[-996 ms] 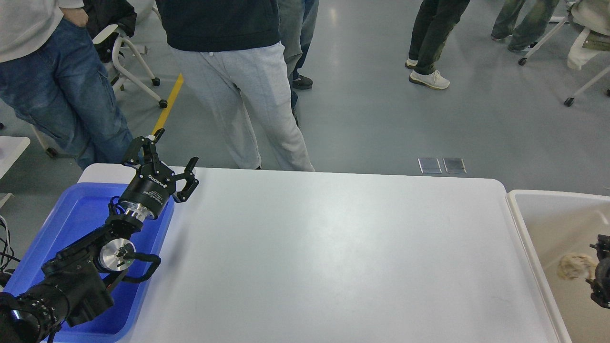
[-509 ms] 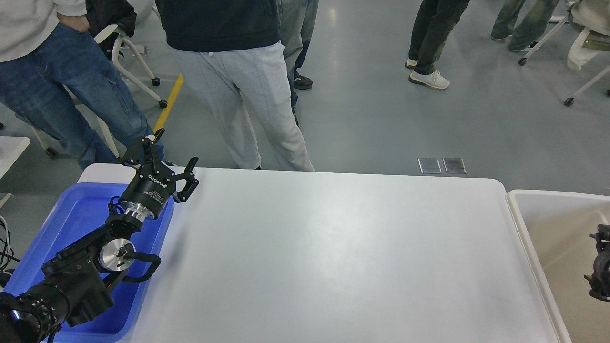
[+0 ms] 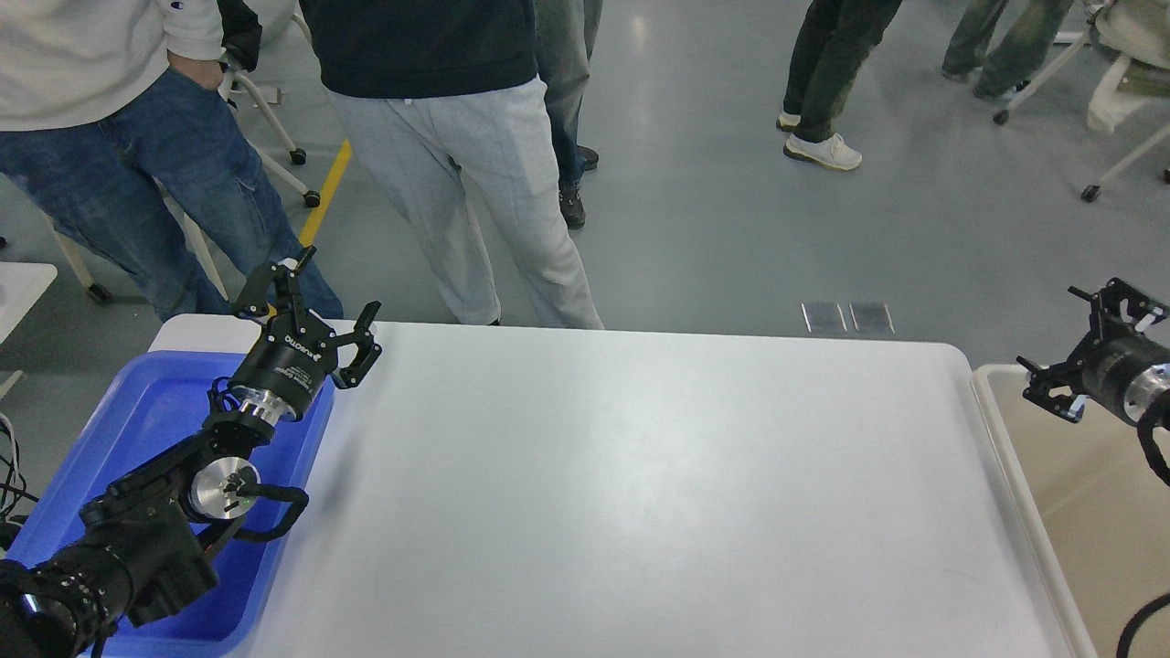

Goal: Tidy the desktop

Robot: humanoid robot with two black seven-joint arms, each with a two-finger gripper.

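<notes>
The desktop is a wide white tabletop with rounded corners; nothing lies on it. My left gripper is open and empty, held above the desktop's far left corner, by the far end of the blue tray. My right gripper is open and empty, raised over the far edge of the beige bin at the right. The crumpled beige object seen earlier in the bin does not show.
Several people stand on the grey floor just behind the table's far edge, one in grey trousers close to the left half. Wheeled chairs stand at the back left and back right.
My right gripper rose out of the beige bin and swung up and left into view above its rim. The crumpled object in the bin dropped out of sight. The left arm stayed still.
</notes>
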